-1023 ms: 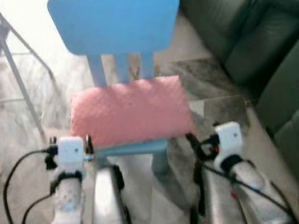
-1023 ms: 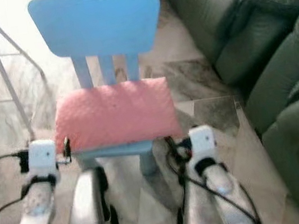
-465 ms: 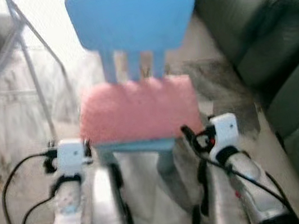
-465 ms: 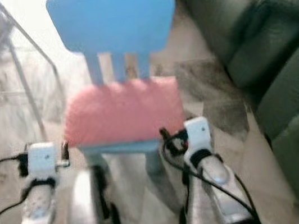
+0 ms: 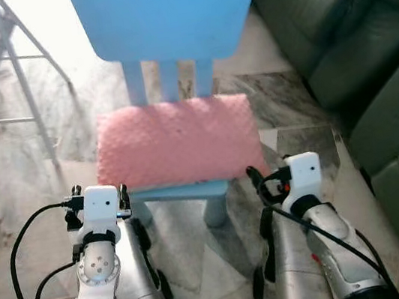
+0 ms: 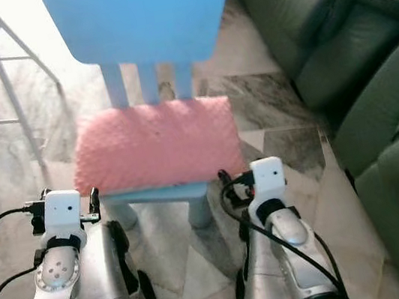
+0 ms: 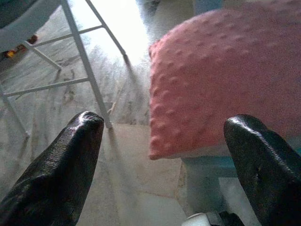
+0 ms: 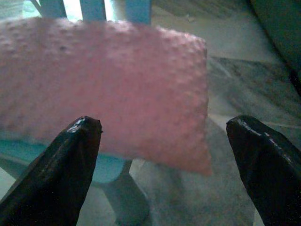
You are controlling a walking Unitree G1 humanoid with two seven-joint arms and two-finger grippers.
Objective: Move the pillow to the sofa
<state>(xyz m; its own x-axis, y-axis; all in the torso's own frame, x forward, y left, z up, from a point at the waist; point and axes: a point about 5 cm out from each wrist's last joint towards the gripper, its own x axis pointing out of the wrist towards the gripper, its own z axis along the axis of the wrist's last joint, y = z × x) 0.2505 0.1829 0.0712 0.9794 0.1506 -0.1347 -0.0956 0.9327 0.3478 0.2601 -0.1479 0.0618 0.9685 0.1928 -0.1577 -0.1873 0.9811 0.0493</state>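
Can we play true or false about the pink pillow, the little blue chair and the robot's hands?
1. The pink pillow lies on the seat of the blue chair. True.
2. The right gripper is squeezing the pillow. False: its fingers are spread wide and not touching it.
3. The dark green sofa is on the robot's right. True.
4. The pillow is already on the sofa. False: it is on the chair.
5. The left gripper is open, near a corner of the pillow. True.
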